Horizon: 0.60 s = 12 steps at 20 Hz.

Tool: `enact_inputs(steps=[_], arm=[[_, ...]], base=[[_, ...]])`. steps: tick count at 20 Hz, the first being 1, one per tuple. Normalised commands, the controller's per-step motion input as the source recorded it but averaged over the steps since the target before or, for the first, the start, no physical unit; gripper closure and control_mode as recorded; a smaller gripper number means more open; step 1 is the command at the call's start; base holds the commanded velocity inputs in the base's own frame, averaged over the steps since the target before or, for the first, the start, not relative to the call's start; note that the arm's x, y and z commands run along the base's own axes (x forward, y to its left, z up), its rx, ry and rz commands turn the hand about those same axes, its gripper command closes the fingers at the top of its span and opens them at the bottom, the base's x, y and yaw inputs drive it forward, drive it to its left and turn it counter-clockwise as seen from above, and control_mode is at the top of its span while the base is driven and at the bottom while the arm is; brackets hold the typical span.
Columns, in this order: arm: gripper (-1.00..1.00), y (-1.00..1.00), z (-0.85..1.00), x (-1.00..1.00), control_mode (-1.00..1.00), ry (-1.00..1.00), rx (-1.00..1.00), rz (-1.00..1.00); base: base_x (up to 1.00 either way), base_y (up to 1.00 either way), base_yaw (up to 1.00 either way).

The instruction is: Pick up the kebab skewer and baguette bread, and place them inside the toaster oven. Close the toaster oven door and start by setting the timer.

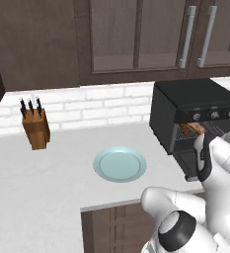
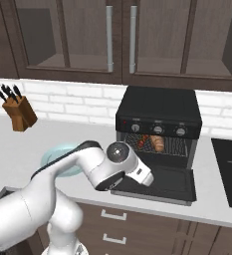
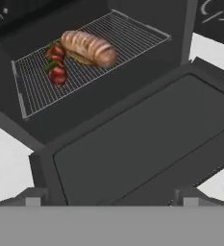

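Leaving the kebab skewer (image 3: 56, 65) mostly in view, baguette bread (image 3: 88, 47) lies beside it.

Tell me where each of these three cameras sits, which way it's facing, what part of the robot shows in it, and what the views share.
Left base view: behind the arm, left side, looking forward and down over the counter, plate and knife block; white arm at lower right.
Right base view: behind, right side, facing the toaster oven; arm from lower left.
Hand view: on the hand, looking down at the toaster oven door, baguette bread and kebab skewer; open gripper at bottom.
Shared: the oven with the food on its rack.
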Motion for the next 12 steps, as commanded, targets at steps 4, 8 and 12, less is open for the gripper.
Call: enact_inputs(steps=[4,8,12], arm=[[-1.0,0.02,0.19,-0.58,-1.0,0.25,-0.13,0.21],[-1.0,0.01,-0.45,-0.25,-1.0,0.11,-0.09,0.2],[-1.0,0.01,-0.36,0.1,-1.0,0.16,-0.05,0.19]], base=[[0.0,0.0,0.0],[0.0,0.0,0.0],[0.0,0.0,0.0]])
